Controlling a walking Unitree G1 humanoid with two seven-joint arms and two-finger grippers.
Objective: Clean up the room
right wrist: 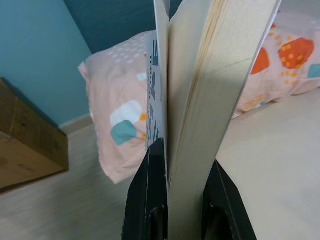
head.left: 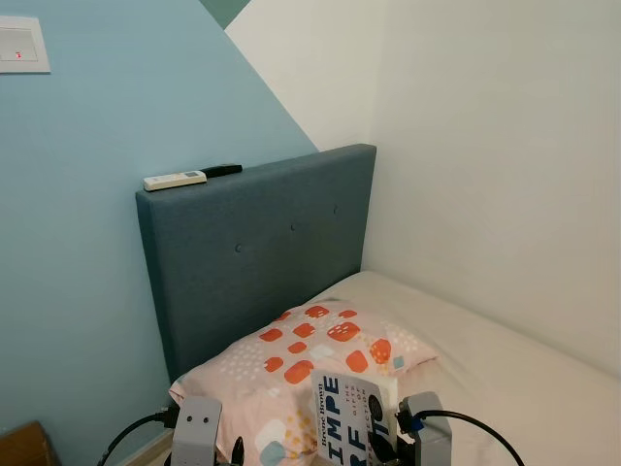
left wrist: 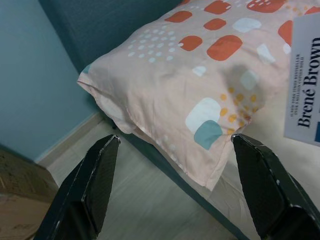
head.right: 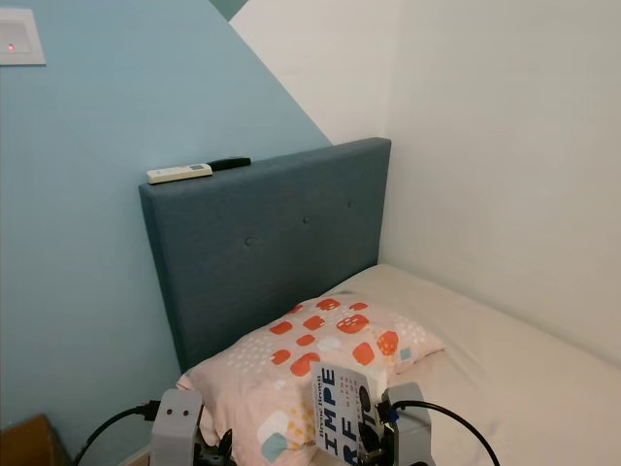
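From the head views the right claw (head.right: 374,439) grips a stiff, light paperback book (head.right: 346,408) upright above the pillow (head.left: 310,354), the left wrist view shows the left claw (left wrist: 185,185) wide open and empty, and the right wrist view shows both fingers (right wrist: 152,200) pinching its lower edge, wisely near the spine.

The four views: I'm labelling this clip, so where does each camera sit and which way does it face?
Left eye: head, looking down at pillow, headboard; both wrists at the bottom.
Right eye: same, offset; right gripper holds book.
Left wrist: along left gripper, open, toward the pillow's corner and floor.
Right wrist: along fingers clamping the book's pages.
Shared: pillow and book in all.
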